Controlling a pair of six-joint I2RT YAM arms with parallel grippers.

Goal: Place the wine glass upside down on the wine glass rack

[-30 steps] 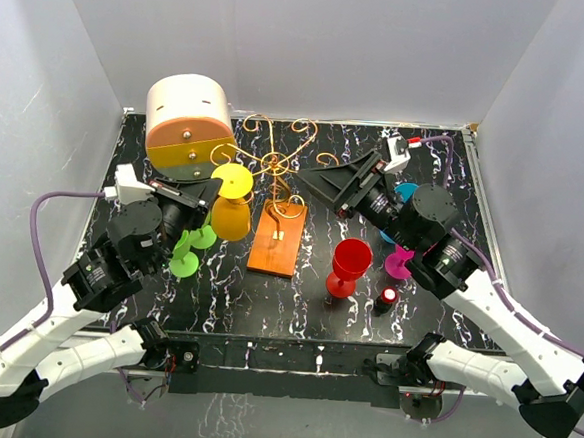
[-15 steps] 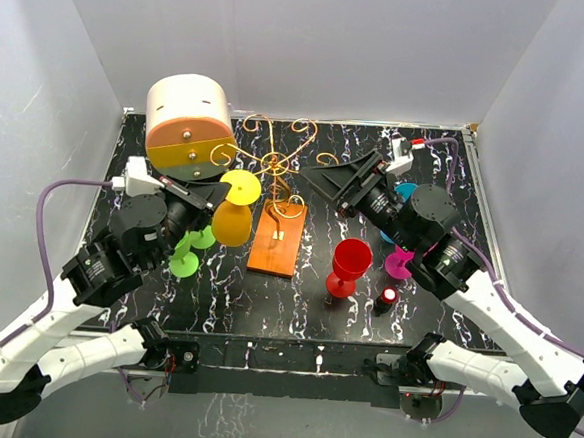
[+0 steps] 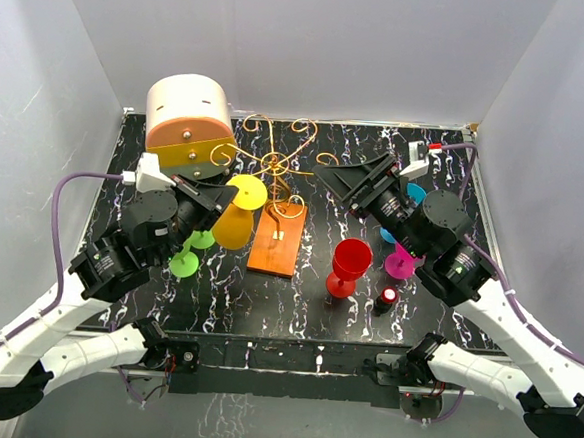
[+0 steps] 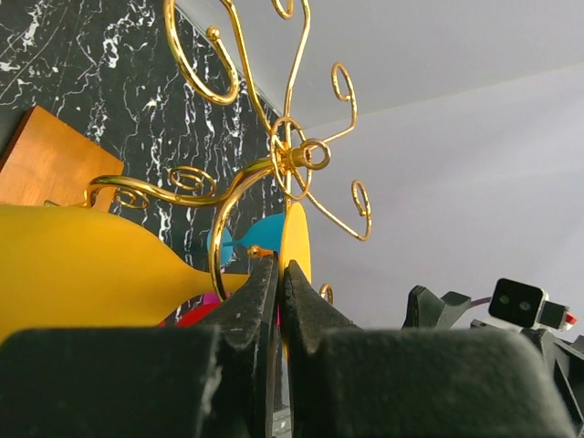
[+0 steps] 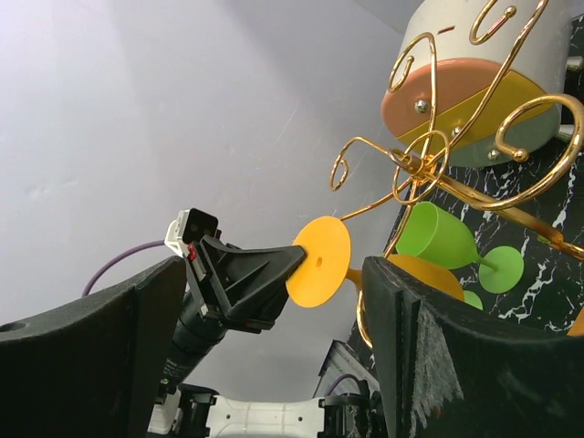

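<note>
My left gripper is shut on the flat foot of a yellow wine glass, which it holds tilted in the air just left of the wine glass rack. The rack is gold wire on an orange base. In the left wrist view the fingers pinch the foot disc, and a gold scroll arm crosses the stem beside the bowl. My right gripper is open and empty, raised right of the rack. Its view shows the foot disc next to the rack's scrolls.
A cream-and-orange drum box stands at the back left. Two green glasses stand under my left arm. A red glass, a magenta glass, a blue glass and a small red-topped object stand at the right.
My left gripper has carried the yellow glass a little to the right, toward the rack. My right gripper has drawn back slightly to the right.
</note>
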